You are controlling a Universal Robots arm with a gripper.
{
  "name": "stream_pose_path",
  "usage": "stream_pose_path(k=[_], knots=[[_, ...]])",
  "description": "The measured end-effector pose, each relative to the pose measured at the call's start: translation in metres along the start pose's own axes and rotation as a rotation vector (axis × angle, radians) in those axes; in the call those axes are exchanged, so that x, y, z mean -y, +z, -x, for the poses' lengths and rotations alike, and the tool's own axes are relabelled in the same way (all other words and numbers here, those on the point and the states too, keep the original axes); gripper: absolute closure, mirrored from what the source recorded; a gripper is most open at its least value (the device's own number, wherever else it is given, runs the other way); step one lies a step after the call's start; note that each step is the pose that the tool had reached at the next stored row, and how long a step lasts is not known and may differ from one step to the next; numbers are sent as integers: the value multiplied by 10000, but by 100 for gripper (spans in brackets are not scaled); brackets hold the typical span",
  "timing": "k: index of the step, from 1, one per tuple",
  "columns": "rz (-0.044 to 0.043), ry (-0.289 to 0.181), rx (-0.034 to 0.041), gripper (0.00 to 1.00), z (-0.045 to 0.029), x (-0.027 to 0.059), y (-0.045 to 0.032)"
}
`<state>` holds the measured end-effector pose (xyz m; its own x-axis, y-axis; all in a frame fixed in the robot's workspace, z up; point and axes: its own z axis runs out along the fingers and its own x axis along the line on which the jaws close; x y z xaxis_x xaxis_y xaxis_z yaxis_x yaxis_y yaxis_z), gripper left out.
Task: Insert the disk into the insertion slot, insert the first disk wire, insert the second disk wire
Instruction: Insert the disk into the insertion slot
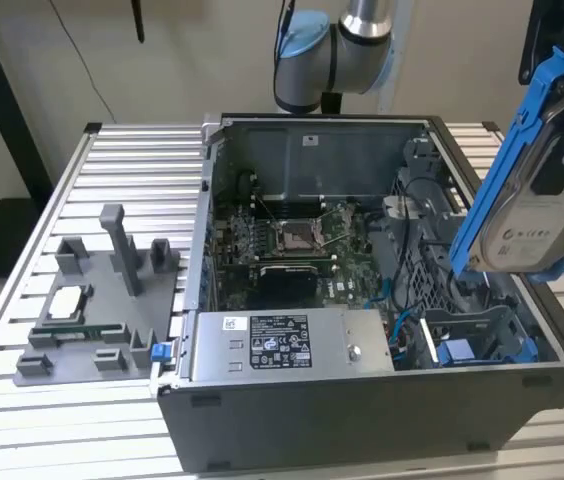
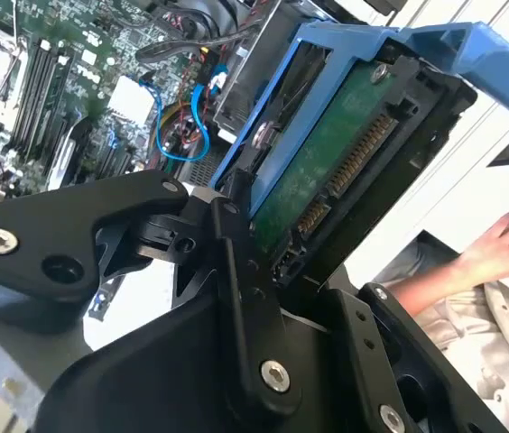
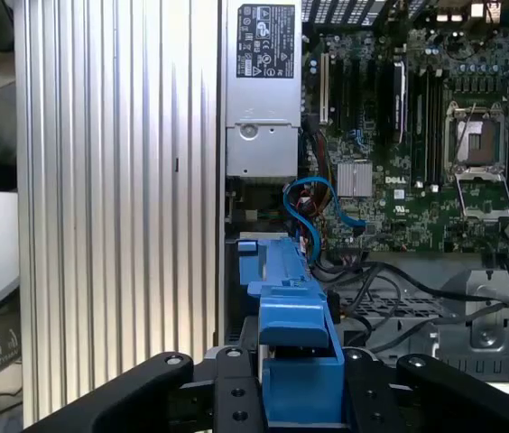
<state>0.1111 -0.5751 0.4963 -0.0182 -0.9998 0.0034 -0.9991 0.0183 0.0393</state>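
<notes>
My gripper (image 3: 295, 383) is shut on the disk (image 1: 532, 205), a silver-grey drive with a white label in a bright blue carrier frame. In the exterior view the disk hangs tilted on edge above the right side of the open computer case (image 1: 292, 420), over the grey drive cage. The insertion slot (image 1: 477, 330) lies below it in that cage, with a blue part inside. The second wrist view shows the disk's green circuit side (image 2: 327, 171) clamped between black fingers (image 2: 236, 271). Thin blue wires (image 3: 313, 203) loop beside the cage.
A grey labelled power-supply box (image 1: 282, 340) fills the case's front. The motherboard (image 1: 292, 235) lies in the middle. A grey fixture tray with posts (image 1: 102, 300) sits on the slatted table at the exterior view's left. A person's hand (image 2: 507, 244) rests beyond the table.
</notes>
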Motion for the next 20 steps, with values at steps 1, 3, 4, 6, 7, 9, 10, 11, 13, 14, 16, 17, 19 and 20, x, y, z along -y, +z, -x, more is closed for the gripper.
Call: stream_pose_path(k=[1, 3, 4, 6, 7, 9, 10, 11, 13, 14, 16, 17, 19, 20], knots=[[0, -1, 0, 100, 0, 0, 6], [0, 0, 0, 100, 0, 1, 21], [0, -1, 1, 100, 0, 1, 30], [0, 0, 1, 100, 0, 2, 47], [0, 0, 0, 100, 0, 3, 55], [0, 0, 1, 100, 0, 3, 71], [0, -1, 2, 100, 0, 3, 79], [0, -1, 2, 100, 0, 4, 86], [0, -1, 0, 100, 1, 4, 105], [0, -1, 1, 100, 1, 5, 109], [0, -1, -1, 100, 1, 5, 109], [0, -1, -1, 100, 1, 5, 109], [0, 0, 0, 100, 1, 5, 109], [0, -1, 0, 100, 1, 5, 110]])
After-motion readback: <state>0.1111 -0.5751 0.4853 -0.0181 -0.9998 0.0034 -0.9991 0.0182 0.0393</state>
